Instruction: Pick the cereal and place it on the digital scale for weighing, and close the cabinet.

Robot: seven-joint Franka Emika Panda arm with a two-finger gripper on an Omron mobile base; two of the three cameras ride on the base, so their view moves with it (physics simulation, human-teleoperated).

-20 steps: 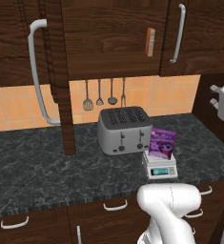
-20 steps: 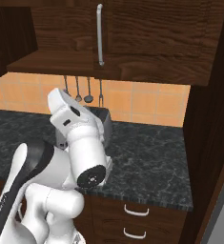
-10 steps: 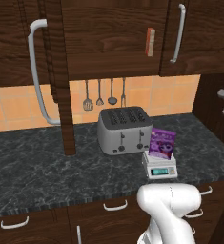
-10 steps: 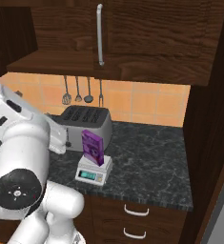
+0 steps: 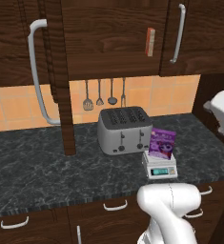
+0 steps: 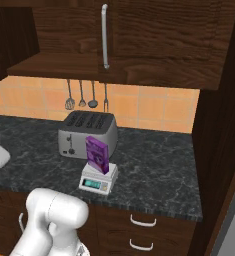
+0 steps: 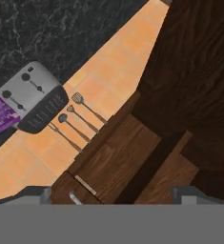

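The purple cereal (image 5: 162,143) packet stands upright on the small grey digital scale (image 5: 160,167), just right of the toaster; both also show in the right base view, cereal (image 6: 97,154) on the scale (image 6: 98,180). In the hand view the cereal (image 7: 0,116) peeks in at the left edge. The dark wood cabinet (image 5: 108,38) has its left door swung out, seen edge-on with its long silver handle (image 5: 37,71). My gripper (image 7: 114,194) is open with nothing between its tips. It looks at the cabinet's (image 7: 189,86) underside and door edges from high up.
A four-slot silver toaster (image 5: 124,129) sits on the dark stone counter (image 5: 32,171). Utensils (image 5: 104,93) hang on the orange tile wall. A thin orange-red box (image 5: 150,42) stands in the cabinet. A tall dark panel (image 6: 224,125) bounds the counter on the right. Drawers (image 5: 113,209) run below.
The arm has swung away from in front of the right base camera toward the left, uncovering toaster, cereal and scale. The cereal stays on the scale.
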